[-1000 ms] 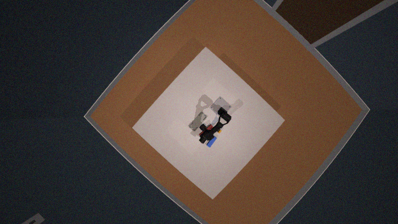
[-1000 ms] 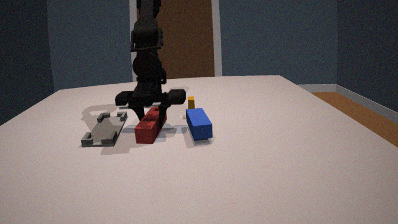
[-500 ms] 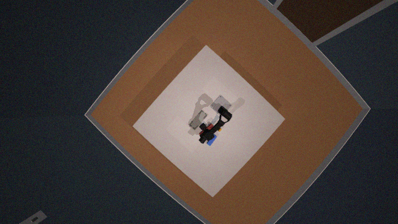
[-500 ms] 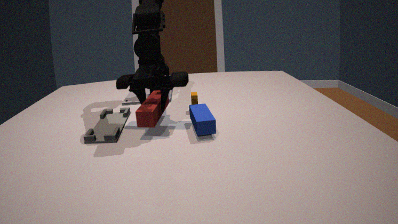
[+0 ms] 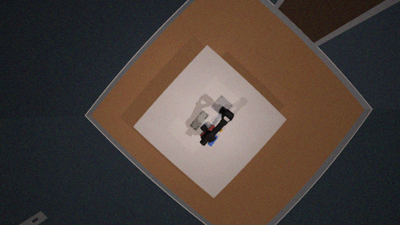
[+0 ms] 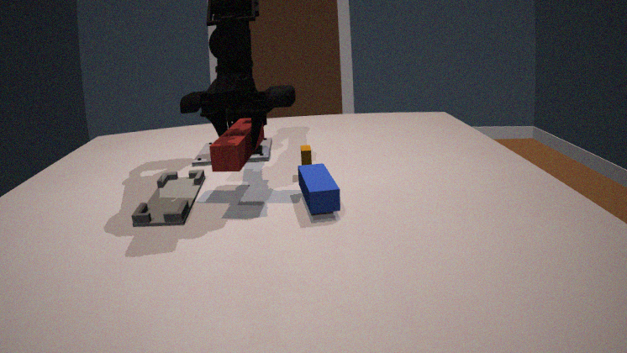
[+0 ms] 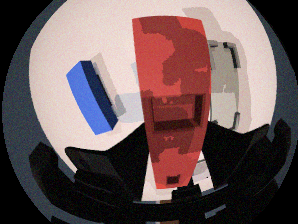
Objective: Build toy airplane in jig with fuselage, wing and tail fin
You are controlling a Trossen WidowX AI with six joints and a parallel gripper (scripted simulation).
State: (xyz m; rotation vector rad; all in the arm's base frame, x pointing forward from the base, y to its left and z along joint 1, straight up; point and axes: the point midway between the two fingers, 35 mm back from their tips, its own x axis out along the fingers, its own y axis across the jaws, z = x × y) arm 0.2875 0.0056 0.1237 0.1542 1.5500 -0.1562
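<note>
The red fuselage (image 5: 211, 127) (image 6: 224, 154) (image 7: 167, 55) is held in the air, roughly level, by my gripper (image 6: 239, 138) (image 7: 172, 121), which is shut on its sides. Its large socket and its small tail socket face up and are empty in the wrist view. The grey cradle (image 5: 199, 120) (image 6: 181, 188) (image 7: 225, 102) is empty and lies beside the fuselage, left of it in the exterior view. The blue wing (image 5: 213, 141) (image 6: 318, 186) (image 7: 92, 102) lies on the other side, separate from it. The small orange tail fin (image 5: 221, 130) (image 6: 305, 155) stands behind the wing, apart from it.
The arm's grey base plate (image 5: 221, 102) (image 6: 202, 159) is on the white table (image 5: 207, 69) (image 6: 394, 271) behind the cradle in the exterior view. Shadows of the arm and the held fuselage fall across the table and the cradle.
</note>
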